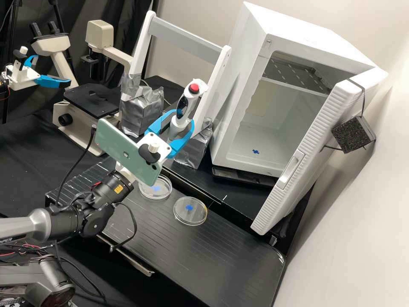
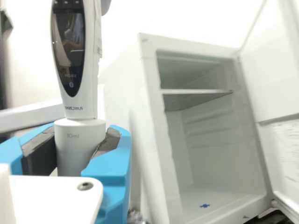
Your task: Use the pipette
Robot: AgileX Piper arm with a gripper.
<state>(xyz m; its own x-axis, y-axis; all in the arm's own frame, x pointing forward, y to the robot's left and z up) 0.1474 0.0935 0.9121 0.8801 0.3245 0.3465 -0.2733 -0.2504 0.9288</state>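
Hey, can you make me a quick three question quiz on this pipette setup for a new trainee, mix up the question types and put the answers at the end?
1. True or false: the claw holds the pipette with its red button at the upper end.

2. Multiple choice: how many petri dishes lie on the bench?
A) One
B) Two
C) Four

3. Fill in the missing word: the door of the small white fridge stands ____.

Key: 1. True; 2. B; 3. open
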